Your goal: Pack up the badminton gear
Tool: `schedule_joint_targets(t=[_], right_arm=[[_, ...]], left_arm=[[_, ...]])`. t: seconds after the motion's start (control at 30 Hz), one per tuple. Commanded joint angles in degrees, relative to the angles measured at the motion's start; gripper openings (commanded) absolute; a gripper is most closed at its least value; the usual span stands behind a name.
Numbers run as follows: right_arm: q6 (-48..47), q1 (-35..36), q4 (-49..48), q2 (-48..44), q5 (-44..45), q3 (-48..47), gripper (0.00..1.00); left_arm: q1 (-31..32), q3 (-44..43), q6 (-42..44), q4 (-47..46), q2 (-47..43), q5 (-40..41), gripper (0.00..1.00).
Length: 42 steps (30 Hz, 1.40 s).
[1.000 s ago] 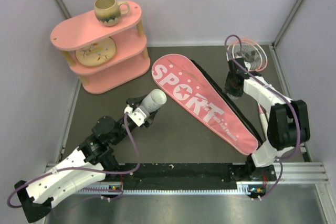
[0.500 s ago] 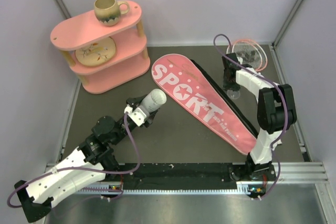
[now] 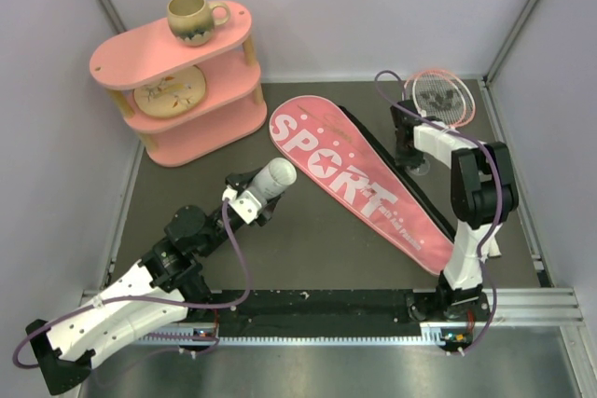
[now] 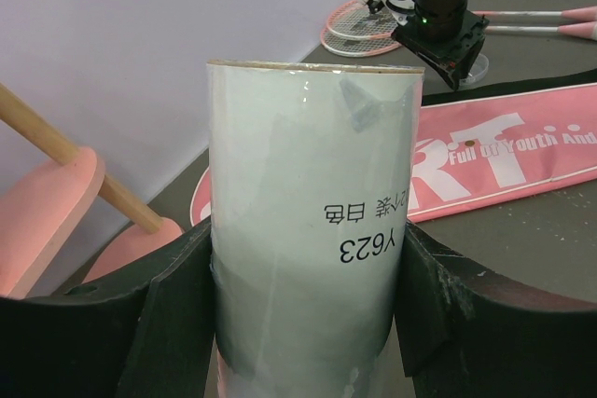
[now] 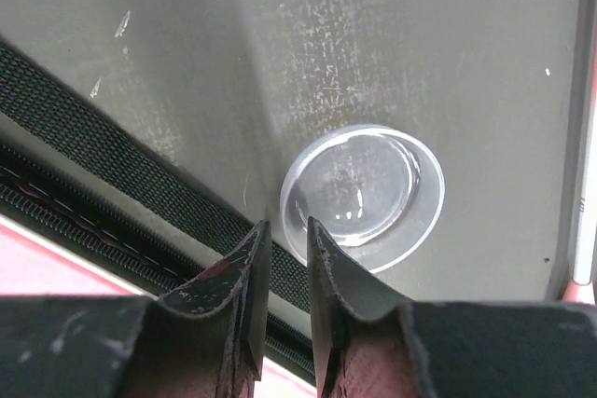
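My left gripper [image 3: 256, 197] [image 4: 308, 263] is shut on the long white tube [image 3: 273, 179] [image 4: 308, 221], which points up and to the right with its open end away from me. Right of it lies the pink SPORT bag [image 3: 364, 184] [image 4: 508, 160], running diagonally. Two pink rackets [image 3: 444, 97] [image 4: 368, 25] lie at the back right. My right gripper [image 3: 410, 161] [image 5: 286, 226] points down beside the bag's black edge [image 5: 93, 137]. Its jaws are almost together over the left rim of a clear round lid [image 5: 373, 188] [image 3: 423, 171] on the table. No shuttlecocks show.
A pink three-tier shelf [image 3: 182, 132] stands at the back left with a brown mug [image 3: 193, 18] on top and a patterned dish [image 3: 168, 93] on its middle tier. White walls close the back and both sides. A racket shaft [image 5: 586, 212] runs along the right.
My right arm has come down to the clear lid next to the bag. The left arm and the tube have stayed still.
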<state>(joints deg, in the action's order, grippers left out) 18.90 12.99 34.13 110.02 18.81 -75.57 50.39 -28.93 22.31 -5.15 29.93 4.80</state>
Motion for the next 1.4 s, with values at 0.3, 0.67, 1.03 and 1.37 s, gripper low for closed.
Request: schedule_joint_targets(t=[0.3, 0.67, 1.03, 1.37], right_arm=[[-0.8, 0.1, -0.6, -0.8, 0.4, -2.0, 0.02], [0.7, 0.2, -4.1, -25.8, -26.2, 5.7, 0.0], [3.6, 19.9, -11.1, -44.4, -52.4, 7.0, 0.0], [7.7, 29.6, -10.9, -43.7, -51.4, 2.5, 0.0]], left_arm=[[0.1, -2.2, -0.6, -3.2, 0.5, 0.1, 0.1], [0.1, -2.4, -0.9, -2.9, 1.5, -1.3, 0.1], [0.1, -3.3, -1.1, -1.4, 4.1, -6.3, 0.11], [0.2, -4.6, -1.3, 0.3, 7.2, -11.7, 0.1]])
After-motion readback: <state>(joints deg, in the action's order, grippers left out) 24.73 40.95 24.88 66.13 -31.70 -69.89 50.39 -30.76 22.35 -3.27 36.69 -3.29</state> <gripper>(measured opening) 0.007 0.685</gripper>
